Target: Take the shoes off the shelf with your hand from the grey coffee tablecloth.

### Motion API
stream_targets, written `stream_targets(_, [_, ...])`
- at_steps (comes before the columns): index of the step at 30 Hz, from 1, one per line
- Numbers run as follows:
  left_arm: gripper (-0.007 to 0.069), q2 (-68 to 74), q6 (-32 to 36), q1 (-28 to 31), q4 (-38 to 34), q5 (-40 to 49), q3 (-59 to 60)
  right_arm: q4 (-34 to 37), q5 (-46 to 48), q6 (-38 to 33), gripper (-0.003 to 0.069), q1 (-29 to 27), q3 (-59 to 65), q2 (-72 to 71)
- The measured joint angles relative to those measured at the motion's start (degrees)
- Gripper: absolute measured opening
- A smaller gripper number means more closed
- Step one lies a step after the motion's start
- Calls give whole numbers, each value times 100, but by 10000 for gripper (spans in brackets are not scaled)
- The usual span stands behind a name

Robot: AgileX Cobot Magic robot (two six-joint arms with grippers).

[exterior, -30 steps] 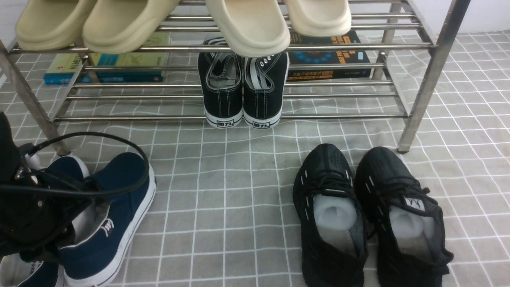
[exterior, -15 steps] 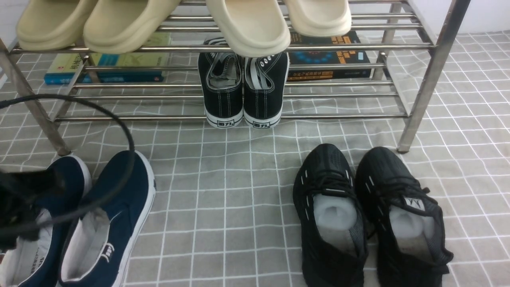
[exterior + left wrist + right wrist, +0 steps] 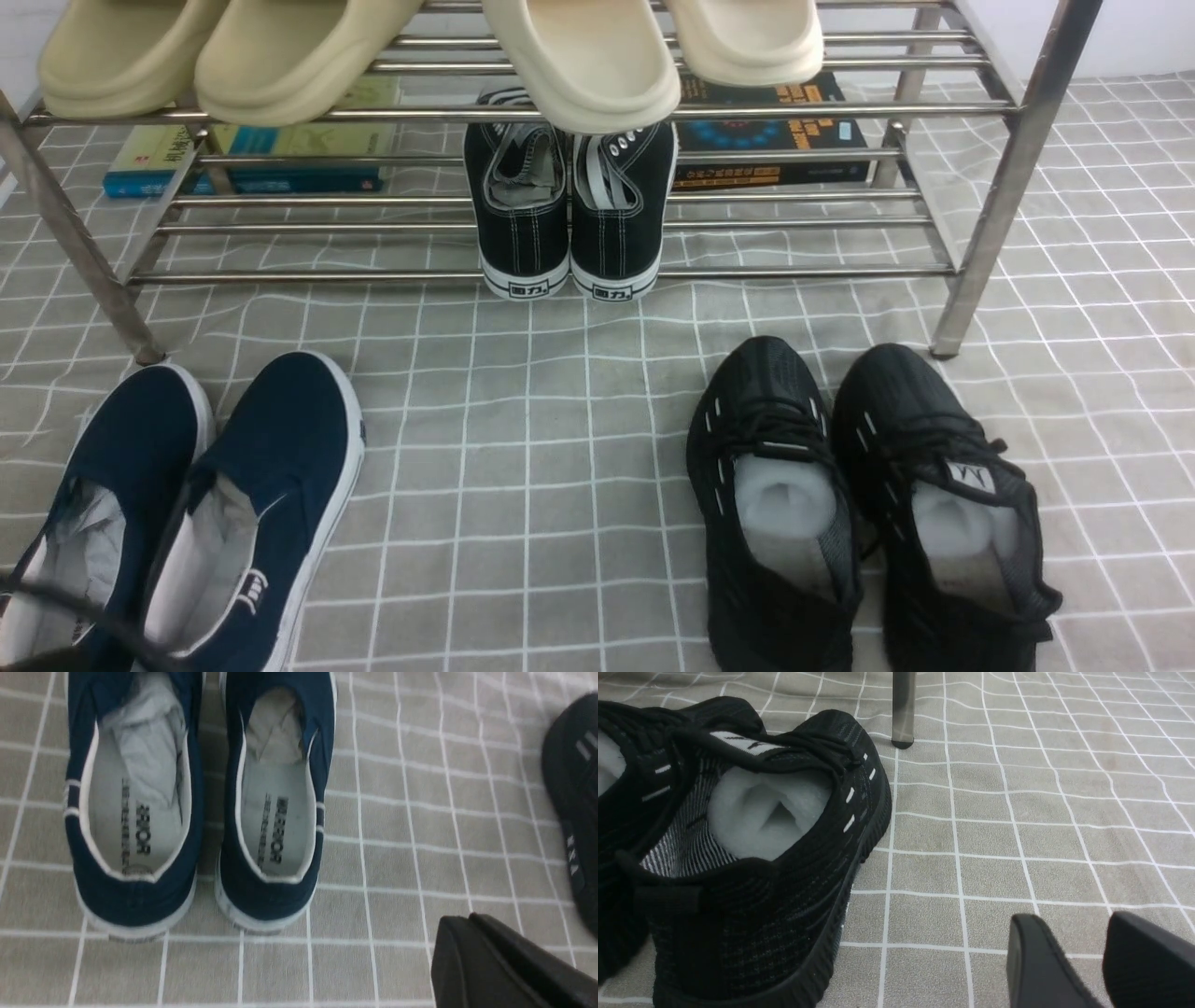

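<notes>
The pair of navy slip-on shoes [image 3: 187, 504] stands side by side on the grey checked tablecloth [image 3: 523, 467], in front of the steel shelf's [image 3: 560, 112] left leg. In the left wrist view the shoes [image 3: 275, 812] show their grey lining. My left gripper [image 3: 467, 924] is behind their heels and off to one side. Its jaws are together and hold nothing. In the front view only its black cable [image 3: 56, 607] shows at the bottom left corner. My right gripper [image 3: 1073, 919] is open and empty over bare cloth, beside the black mesh shoes.
A pair of black mesh running shoes [image 3: 868, 504] stands on the cloth at front right. Black lace-up sneakers [image 3: 569, 215] sit on the shelf's lower tier, beige slippers [image 3: 579, 65] on the top tier. Books [image 3: 252, 149] lie behind. A shelf leg [image 3: 903, 709] stands near the mesh shoes.
My left arm has drawn back out of the front view to the bottom left. The navy shoe it was over now lies flat beside its mate.
</notes>
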Motion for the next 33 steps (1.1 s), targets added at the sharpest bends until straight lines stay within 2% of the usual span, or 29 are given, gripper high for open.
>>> stream_targets(5, [1, -717, 0, 0, 22, -867, 412, 0, 0, 0, 239, 0, 0, 0])
stream_targets(20, [12, -832, -82, 0, 888, -1168, 571, 0, 0, 0, 239, 0, 0, 0])
stream_targets(24, [15, -832, -169, 0, 912, -1799, 1148, 0, 0, 0, 239, 0, 0, 0])
stream_targets(33, [22, -1236, -268, 0, 1156, -2364, 2430, 0, 0, 0, 239, 0, 0, 0])
